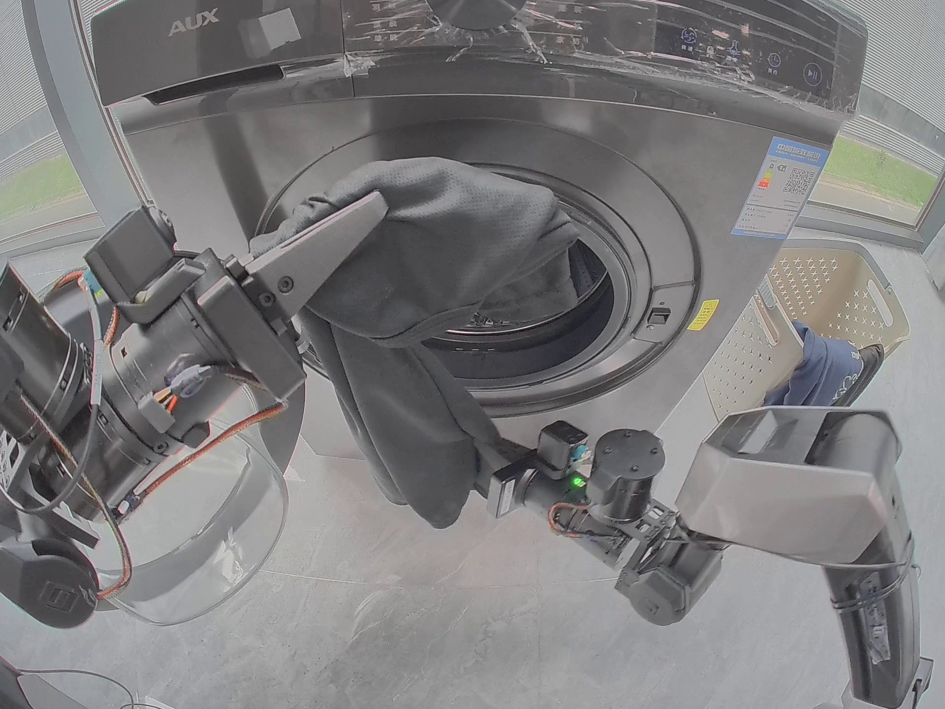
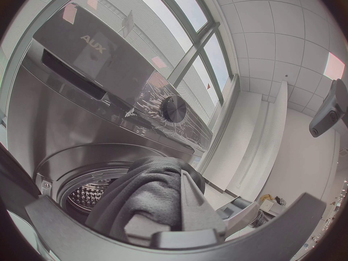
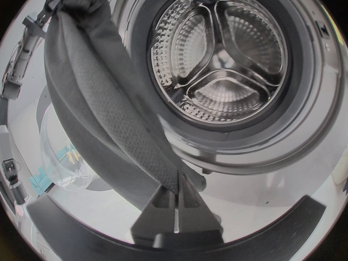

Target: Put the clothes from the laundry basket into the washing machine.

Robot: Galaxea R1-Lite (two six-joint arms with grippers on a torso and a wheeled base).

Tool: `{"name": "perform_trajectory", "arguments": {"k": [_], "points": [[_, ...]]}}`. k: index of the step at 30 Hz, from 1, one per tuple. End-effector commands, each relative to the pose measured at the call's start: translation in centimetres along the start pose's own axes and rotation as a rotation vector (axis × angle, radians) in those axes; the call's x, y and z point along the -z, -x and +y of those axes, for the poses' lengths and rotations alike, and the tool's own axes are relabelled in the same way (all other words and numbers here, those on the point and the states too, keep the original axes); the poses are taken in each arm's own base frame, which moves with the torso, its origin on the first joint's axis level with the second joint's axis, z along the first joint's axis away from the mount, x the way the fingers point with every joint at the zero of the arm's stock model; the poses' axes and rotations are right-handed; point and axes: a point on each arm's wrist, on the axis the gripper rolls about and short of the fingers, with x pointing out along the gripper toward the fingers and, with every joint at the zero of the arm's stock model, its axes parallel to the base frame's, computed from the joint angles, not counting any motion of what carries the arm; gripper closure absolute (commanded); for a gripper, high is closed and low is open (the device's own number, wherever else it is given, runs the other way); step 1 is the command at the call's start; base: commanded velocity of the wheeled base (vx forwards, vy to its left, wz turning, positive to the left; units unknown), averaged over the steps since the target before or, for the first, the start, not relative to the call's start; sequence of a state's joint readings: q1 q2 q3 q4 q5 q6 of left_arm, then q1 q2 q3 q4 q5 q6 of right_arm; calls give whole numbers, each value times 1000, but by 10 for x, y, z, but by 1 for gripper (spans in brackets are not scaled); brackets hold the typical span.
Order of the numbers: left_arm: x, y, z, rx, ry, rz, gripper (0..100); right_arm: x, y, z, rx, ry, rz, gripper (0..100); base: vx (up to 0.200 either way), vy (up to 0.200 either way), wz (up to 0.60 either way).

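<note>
A dark grey garment [image 1: 443,248] hangs in front of the washing machine's open drum [image 1: 551,337]. My left gripper [image 1: 379,204] is shut on its upper end, bunched at the top left of the opening. From there the cloth droops to my right gripper [image 1: 489,473], shut on its lower end below the opening. In the left wrist view the garment [image 2: 145,189] bulges between the left gripper's [image 2: 163,200] fingers, with the drum [image 2: 87,196] behind. In the right wrist view the right gripper [image 3: 177,176] pinches the garment's [image 3: 101,98] tip below the bare drum [image 3: 221,55].
The round glass door [image 1: 197,524] stands swung open at the left, behind my left arm. A cream laundry basket [image 1: 847,297] sits to the machine's right with a dark blue garment [image 1: 822,371] in it. Grey floor lies in front.
</note>
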State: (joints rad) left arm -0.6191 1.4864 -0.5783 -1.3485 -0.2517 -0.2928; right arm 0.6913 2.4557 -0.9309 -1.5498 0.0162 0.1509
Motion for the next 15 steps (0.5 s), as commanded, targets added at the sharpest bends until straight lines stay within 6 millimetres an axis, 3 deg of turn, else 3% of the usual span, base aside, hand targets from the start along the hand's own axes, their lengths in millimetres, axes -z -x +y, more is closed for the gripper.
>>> {"name": "perform_trajectory", "arguments": {"k": [1, 3, 6, 15], "points": [[-2, 1, 8, -28, -13, -5, 100, -73, 48, -27, 96, 24, -78, 100, 0, 0, 0], [-3, 2, 13, -48, -22, -8, 100, -97, 70, -28, 104, 31, -109, 100, 0, 0, 0], [-4, 3, 20, -76, -34, -10, 100, -114, 91, -22, 98, 33, -131, 100, 0, 0, 0], [-6, 7, 24, -101, -43, -12, 100, -132, 118, -15, 100, 21, -163, 100, 0, 0, 0]]}}
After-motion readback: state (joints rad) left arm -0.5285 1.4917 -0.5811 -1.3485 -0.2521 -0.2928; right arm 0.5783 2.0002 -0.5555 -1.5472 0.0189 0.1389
